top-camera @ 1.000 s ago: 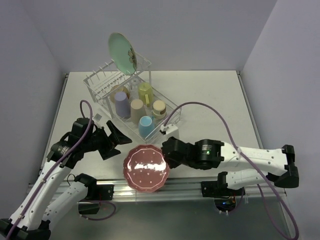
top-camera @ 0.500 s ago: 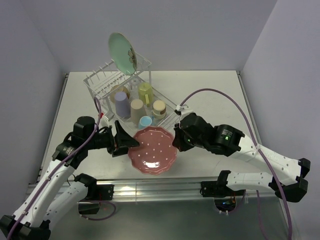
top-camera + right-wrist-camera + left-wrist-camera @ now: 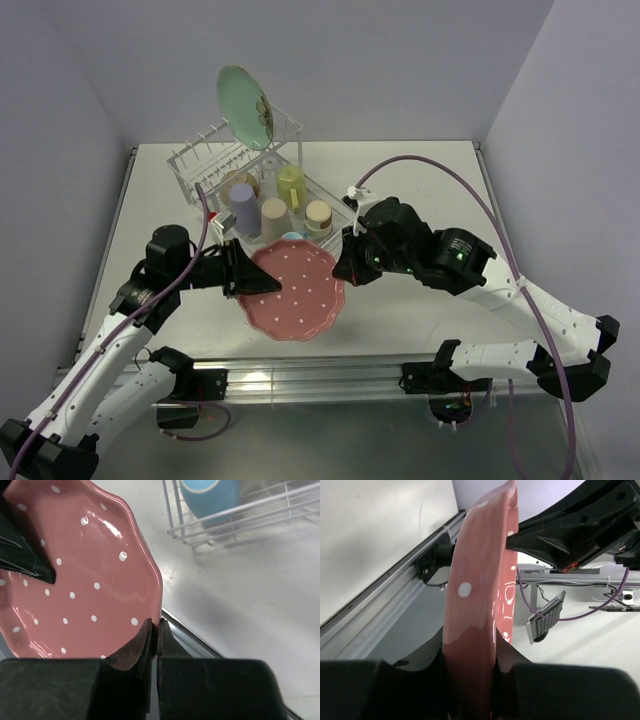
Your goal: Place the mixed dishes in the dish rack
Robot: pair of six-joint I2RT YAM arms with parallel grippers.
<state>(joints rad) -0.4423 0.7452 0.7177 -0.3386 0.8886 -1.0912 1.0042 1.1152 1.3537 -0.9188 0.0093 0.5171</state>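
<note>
I log my left gripper (image 3: 266,283), jaws clamped on the left rim of the pink-red dotted plate (image 3: 300,297), plate tilted just before the dish rack (image 3: 196,166), my right gripper (image 3: 346,271), jaws shut and pressed against its right rim
</note>
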